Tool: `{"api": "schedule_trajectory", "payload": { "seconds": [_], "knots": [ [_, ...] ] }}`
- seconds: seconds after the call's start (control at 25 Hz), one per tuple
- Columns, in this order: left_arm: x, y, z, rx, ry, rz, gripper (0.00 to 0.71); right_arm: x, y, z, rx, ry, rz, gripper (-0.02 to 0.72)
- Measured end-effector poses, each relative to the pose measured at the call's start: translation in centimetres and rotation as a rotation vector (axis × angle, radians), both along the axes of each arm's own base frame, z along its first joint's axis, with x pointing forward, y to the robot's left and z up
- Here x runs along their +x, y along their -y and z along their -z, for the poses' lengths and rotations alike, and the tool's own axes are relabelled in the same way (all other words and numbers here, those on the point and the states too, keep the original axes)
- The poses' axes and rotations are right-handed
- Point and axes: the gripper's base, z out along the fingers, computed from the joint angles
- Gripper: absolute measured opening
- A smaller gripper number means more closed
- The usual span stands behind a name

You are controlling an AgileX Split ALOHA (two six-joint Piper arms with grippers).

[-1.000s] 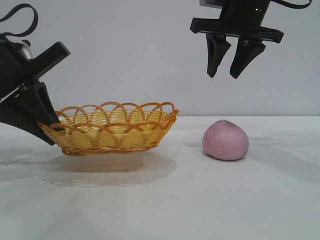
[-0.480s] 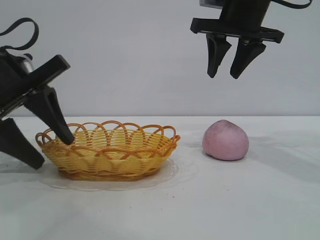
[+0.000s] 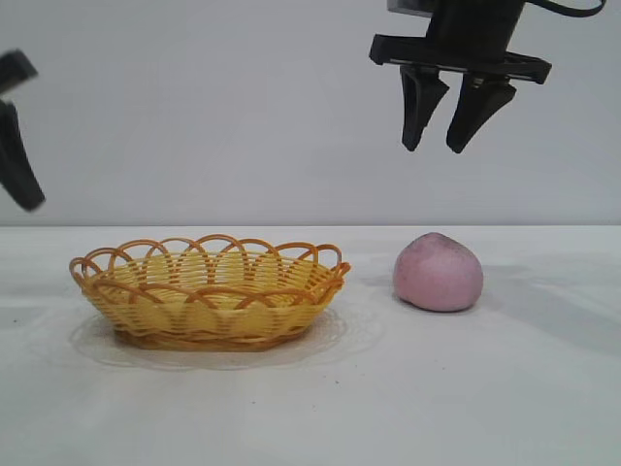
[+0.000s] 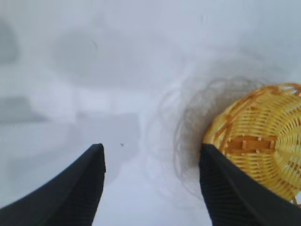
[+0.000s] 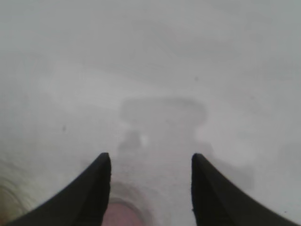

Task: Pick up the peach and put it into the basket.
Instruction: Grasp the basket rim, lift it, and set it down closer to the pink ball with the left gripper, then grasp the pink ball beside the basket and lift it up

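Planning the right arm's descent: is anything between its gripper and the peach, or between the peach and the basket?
Nothing visible. The right gripper hangs open above the peach with clear air between; bare table separates peach and basket.

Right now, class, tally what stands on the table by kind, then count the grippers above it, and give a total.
Baskets: 1, the basket
Fruit: 1, the peach
Grippers: 2, the left gripper and the right gripper
Total: 4

We find no readable text, label, brand, number or sign anywhere in these views, whether on the arms or on anything lying on the worktop (image 3: 505,388).
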Motion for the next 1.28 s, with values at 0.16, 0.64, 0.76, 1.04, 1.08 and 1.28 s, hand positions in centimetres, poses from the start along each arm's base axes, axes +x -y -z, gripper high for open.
{"api": "schedule_trajectory", "payload": {
  "seconds": [0.16,0.64,0.76,1.04,1.08,1.28],
  "knots": [
    [-0.7,-1.7,-0.7,0.215,-0.034,-0.011,0.391,0.0,0.0,0.0,0.003,-0.001,-0.003,0.375],
    [-4.0,-1.1,-4.6,0.388,0.078,-0.050,0.391,0.0,0.0,0.0,-0.003,0.003,-0.019,0.375],
    [-7.8,0.3,-7.8,0.398,0.195,-0.048,0.391,-0.1,0.0,0.0,-0.006,-0.008,-0.020,0.375],
    [-19.6,-0.6,-9.6,0.391,0.269,-0.099,0.391,-1.4,0.5,2.6,-0.029,-0.081,-0.016,0.375],
    [-21.1,-1.0,-9.9,0.387,0.280,-0.114,0.391,-1.6,0.5,3.0,-0.029,-0.091,-0.014,0.375],
    [-26.8,-2.5,-10.3,0.376,0.300,-0.162,0.391,-2.8,0.9,5.1,-0.038,-0.145,-0.009,0.375]
  ]
}}
